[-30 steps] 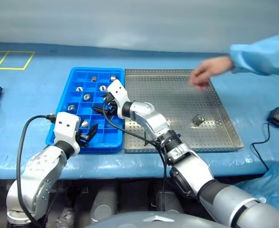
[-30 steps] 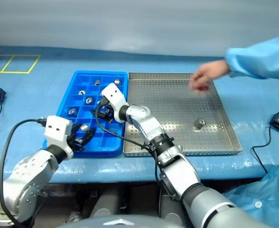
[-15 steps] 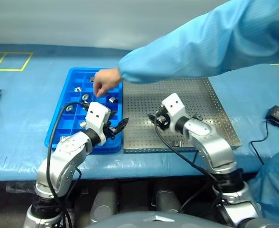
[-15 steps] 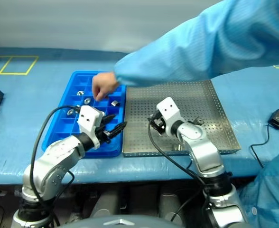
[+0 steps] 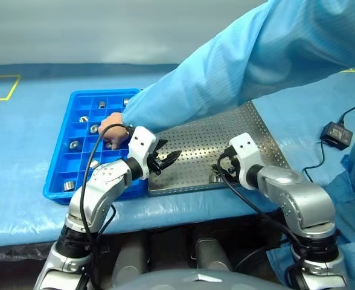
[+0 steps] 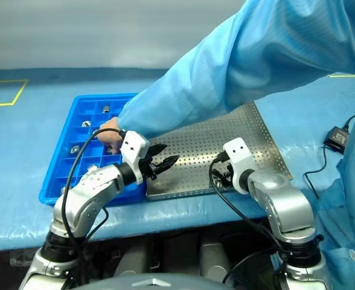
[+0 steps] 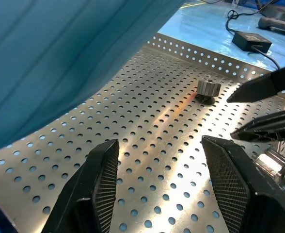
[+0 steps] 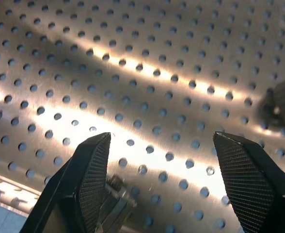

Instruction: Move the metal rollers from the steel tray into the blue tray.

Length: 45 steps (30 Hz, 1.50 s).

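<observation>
Grey perforated steel tray [image 5: 226, 136] lies just right of the bright blue compartmented plastic tray [image 5: 63, 136], which holds several small shiny metal rollers [image 5: 74, 145]. Two rollers sit on the steel floor. Left gripper [image 5: 167, 161] and right gripper [image 5: 218, 172] both hover apart-fingered, empty. A person's hand [image 5: 113, 130] reaches into the blue tray.
</observation>
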{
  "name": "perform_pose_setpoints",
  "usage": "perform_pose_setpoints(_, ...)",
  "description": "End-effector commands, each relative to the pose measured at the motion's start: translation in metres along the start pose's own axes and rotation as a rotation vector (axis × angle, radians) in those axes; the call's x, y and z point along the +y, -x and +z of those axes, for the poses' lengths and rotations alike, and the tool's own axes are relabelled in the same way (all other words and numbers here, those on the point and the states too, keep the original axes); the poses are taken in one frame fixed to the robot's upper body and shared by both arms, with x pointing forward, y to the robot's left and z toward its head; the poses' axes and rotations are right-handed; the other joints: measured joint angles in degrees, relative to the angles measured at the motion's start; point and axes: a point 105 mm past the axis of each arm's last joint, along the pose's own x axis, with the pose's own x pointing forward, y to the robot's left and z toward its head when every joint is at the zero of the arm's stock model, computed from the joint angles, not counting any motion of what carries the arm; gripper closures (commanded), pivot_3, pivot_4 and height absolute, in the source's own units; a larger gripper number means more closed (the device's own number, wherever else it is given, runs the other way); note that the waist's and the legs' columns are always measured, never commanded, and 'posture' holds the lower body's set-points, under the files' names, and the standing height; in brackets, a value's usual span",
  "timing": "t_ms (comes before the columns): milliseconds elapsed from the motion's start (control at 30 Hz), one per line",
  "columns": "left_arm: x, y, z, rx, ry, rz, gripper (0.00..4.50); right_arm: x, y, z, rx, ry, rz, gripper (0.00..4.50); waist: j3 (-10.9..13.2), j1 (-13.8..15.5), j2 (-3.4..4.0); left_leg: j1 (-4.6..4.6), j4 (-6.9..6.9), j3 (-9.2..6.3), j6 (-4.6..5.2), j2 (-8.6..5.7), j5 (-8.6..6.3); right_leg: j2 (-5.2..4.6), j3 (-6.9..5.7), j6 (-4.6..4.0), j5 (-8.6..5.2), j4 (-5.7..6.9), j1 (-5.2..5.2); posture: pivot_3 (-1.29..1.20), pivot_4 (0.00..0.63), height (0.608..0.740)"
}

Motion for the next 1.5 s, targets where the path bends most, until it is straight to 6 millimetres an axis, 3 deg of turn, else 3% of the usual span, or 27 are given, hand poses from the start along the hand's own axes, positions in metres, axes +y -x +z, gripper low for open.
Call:
perform_pose_setpoints(33,-0.004,-0.003,0.006,-0.035,-0.023,-0.016,1.55,0.007,0.004,0.005,0.008,-0.042,0.05,0.95,-0.01,-0.47,0.01,0.01,0.01,0.0,0.0,0.0,0.0,0.0,0.0,0.01,0.0,0.0,0.02,-0.14,0.15,0.74)
perform_pose_setpoints(233,-0.007,-0.003,0.004,-0.038,-0.018,-0.015,1.55,0.01,-0.004,0.006,0.062,-0.123,0.084,0.95,-0.01,-0.8,0.01,0.0,0.03,-0.01,0.01,0.01,0.0,-0.01,0.02,0.04,0.02,0.03,0.0,-0.12,0.15,0.74)
perform_pose_setpoints(633,-0.013,-0.003,-0.002,-0.042,-0.001,-0.005,1.55,0.008,-0.007,-0.001,0.164,-0.127,0.163,0.95,-0.01,-0.58,0.01,-0.01,0.03,-0.01,0.07,0.0,-0.02,-0.05,0.07,0.07,0.04,0.0,0.02,-0.1,0.15,0.74)
perform_pose_setpoints(733,-0.013,-0.003,-0.003,-0.044,0.0,0.007,1.55,0.007,-0.01,0.001,0.185,-0.146,0.175,1.63,-0.01,-0.54,0.01,-0.01,0.03,0.0,0.08,-0.01,-0.02,-0.04,0.08,0.07,0.04,0.0,0.02,-0.08,0.15,0.74)
perform_pose_setpoints(833,-0.011,-0.001,-0.003,-0.045,0.001,0.016,1.55,0.008,-0.013,0.008,0.178,-0.159,0.176,2.51,-0.01,-0.52,0.02,-0.01,0.04,0.02,0.09,-0.02,-0.01,-0.02,0.11,0.11,0.07,0.0,0.03,-0.08,0.15,0.74)
perform_pose_setpoints(1033,-0.01,0.001,-0.004,-0.04,0.001,0.025,1.55,0.01,-0.014,0.025,0.124,-0.175,0.164,2.51,-0.01,-0.29,0.02,-0.03,0.07,0.01,0.12,-0.01,-0.01,-0.02,0.12,0.14,0.08,-0.01,0.04,-0.07,0.15,0.74)
perform_pose_setpoints(1200,-0.004,0.005,-0.001,-0.043,-0.008,0.048,1.55,0.021,-0.011,0.057,-0.001,-0.166,0.18,2.51,-0.01,-0.32,0.02,-0.03,0.08,0.03,0.13,-0.01,0.0,0.03,0.15,0.17,0.1,0.0,0.03,-0.06,0.15,0.74)
perform_pose_setpoints(1333,-0.001,0.007,0.0,-0.037,-0.021,0.056,1.55,0.023,-0.013,0.058,-0.008,-0.148,0.154,2.51,-0.01,-0.06,0.03,-0.03,0.08,0.01,0.14,0.0,0.0,0.06,0.15,0.17,0.1,0.0,0.04,-0.05,0.15,0.74)
perform_pose_setpoints(1433,0.003,0.009,0.002,-0.043,-0.027,0.066,1.55,0.018,-0.013,0.057,-0.023,-0.004,0.081,2.51,-0.01,0.31,0.04,-0.07,0.08,-0.01,0.18,0.02,-0.02,-0.05,0.17,0.17,0.1,-0.01,0.03,-0.05,0.15,0.74)
perform_pose_setpoints(1500,0.004,0.01,0.001,-0.041,-0.026,0.071,1.55,0.025,-0.015,0.065,-0.087,0.02,0.142,2.51,-0.01,0.31,0.04,-0.07,0.08,0.03,0.22,0.01,-0.04,-0.09,0.18,0.18,0.1,-0.06,0.03,-0.05,0.15,0.74)
